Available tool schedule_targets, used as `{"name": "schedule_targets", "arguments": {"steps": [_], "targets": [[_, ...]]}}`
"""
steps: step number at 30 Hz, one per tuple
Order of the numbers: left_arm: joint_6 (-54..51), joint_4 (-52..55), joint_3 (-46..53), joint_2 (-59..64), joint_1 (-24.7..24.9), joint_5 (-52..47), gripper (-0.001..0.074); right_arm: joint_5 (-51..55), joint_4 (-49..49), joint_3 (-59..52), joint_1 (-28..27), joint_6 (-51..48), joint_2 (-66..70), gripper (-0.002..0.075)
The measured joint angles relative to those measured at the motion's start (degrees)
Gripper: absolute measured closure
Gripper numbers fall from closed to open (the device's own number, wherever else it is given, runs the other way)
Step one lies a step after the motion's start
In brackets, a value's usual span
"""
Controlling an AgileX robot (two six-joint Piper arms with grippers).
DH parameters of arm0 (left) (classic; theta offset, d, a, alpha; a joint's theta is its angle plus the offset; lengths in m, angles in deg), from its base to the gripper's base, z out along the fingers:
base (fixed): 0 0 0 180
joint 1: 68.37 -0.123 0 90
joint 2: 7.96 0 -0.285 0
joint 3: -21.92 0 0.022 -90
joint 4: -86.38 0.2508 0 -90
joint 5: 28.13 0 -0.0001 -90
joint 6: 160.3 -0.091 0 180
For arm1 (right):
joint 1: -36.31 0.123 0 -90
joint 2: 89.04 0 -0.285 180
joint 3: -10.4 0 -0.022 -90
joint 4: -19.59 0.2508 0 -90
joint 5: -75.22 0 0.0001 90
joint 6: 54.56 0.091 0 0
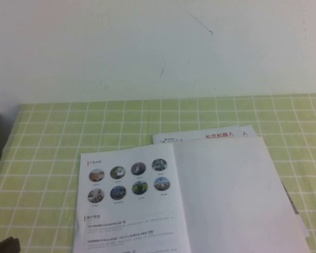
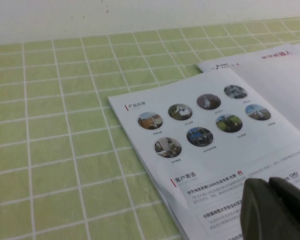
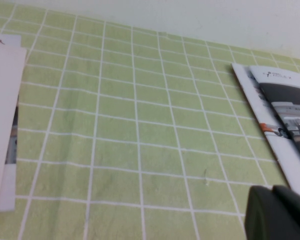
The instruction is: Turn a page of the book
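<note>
Lying open on the green checked tablecloth (image 1: 52,137) in the high view, the book (image 1: 221,200) shows the page (image 1: 129,200) with eight round photos flat on its left side. Left wrist view: the left gripper (image 2: 275,210) hangs over the cloth left of the book, fingers pressed together. Right wrist view: the right gripper (image 3: 277,212) hovers above bare cloth; its fingers are closed.

Sheet under the book (image 1: 210,136): red heading 松灵机器人, followed by 人.
The page (image 1: 129,197): black section heading above the eight round photos, characters too small to read.
The page, lower part: black heading above black Chinese lines; illegible.
Second booklet (image 3: 285,120): small logo mark, unreadable.
</note>
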Motion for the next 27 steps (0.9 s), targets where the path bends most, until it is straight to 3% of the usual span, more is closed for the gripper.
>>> {"name": "schedule_targets", "arguments": {"steps": [4,9,15,19,27], "targets": [[-13.5,-8.6,4.3,-4.4,-6.9,5.1,0.0738,0.0,0.0,0.1,0.0,0.0,0.0,0.0729],[-22.0,-21.6,12.1,-11.5,-23.8,13.9,0.0738,0.0,0.1,0.1,0.0,0.0,0.0,0.0729],[-35.9,-34.2,12.5,-12.0,-41.6,10.7,0.0738,0.0,0.1,0.1,0.0,0.0,-0.1,0.0729],[-43.9,-35.3,12.5,-12.0,-44.6,7.6,0.0738,0.0,0.1,0.1,0.0,0.0,-0.1,0.0729],[-46.2,-35.6,12.5,-12.1,-41.1,7.4,0.0738,0.0,0.1,0.1,0.0,0.0,-0.1,0.0729]]}}
